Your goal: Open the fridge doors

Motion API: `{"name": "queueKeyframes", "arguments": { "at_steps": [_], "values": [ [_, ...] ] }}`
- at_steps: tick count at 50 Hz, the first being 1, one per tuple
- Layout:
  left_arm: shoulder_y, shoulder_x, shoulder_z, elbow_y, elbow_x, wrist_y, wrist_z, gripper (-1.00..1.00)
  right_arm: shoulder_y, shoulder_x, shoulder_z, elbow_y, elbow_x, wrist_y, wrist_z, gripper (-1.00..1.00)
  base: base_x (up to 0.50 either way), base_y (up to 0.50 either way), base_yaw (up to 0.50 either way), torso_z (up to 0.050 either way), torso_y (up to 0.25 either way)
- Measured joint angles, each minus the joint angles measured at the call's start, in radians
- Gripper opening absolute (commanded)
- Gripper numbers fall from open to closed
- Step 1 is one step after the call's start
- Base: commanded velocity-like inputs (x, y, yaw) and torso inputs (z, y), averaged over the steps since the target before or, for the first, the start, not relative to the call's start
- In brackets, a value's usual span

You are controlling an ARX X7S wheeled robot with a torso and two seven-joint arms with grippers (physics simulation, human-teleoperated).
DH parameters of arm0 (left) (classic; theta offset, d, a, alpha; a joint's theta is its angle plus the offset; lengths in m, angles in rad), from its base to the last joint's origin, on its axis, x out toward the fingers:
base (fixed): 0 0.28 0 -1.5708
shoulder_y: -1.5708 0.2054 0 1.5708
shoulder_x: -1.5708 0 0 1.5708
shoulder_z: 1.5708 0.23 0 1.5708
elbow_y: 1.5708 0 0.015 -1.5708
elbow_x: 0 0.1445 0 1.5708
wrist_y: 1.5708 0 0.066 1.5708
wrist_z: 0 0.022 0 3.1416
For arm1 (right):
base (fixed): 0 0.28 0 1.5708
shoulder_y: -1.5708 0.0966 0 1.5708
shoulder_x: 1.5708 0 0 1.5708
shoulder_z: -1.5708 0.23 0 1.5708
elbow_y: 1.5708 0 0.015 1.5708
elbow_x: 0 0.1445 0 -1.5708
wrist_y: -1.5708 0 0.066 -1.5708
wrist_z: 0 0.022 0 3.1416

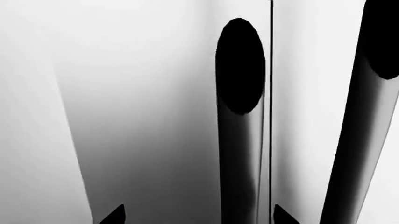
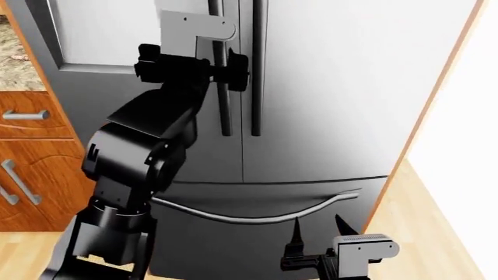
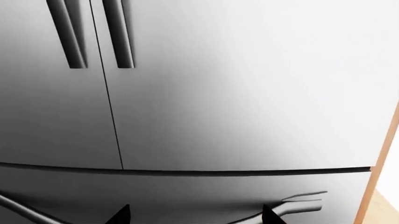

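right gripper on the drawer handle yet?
No. The right gripper hangs open just short of the drawer handle, gripping nothing.

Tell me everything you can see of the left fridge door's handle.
The left door handle is a slim, dark, round vertical bar that looks like metal, mounted on the grey steel left fridge door right beside the centre seam, parallel to its twin on the right door. The left gripper sits at it about mid-height; whether the fingers actually clasp it cannot be told. Both doors look closed.
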Motion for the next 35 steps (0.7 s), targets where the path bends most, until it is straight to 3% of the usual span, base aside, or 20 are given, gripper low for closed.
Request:
{"name": "queueKeyframes", "arguments": {
  "at_steps": [9,10,35],
  "values": [
    [0.006,0.008,0.025,-0.069,-0.012,0.054,-0.016,1.00,0.002,0.004,-0.006,0.005,0.006,-0.005,0.004,1.00,0.00,0.00,0.00,0.000,0.000],
    [0.007,0.009,0.028,-0.072,-0.015,0.059,-0.016,-1.00,0.002,0.005,-0.006,0.006,0.007,-0.005,0.004,1.00,0.00,0.00,0.00,0.000,0.000],
    [0.011,0.003,0.050,-0.063,-0.130,0.066,-0.052,-1.00,0.007,0.015,-0.025,0.017,0.013,-0.015,0.019,1.00,0.00,0.00,0.00,0.000,0.000]
  ]
}}
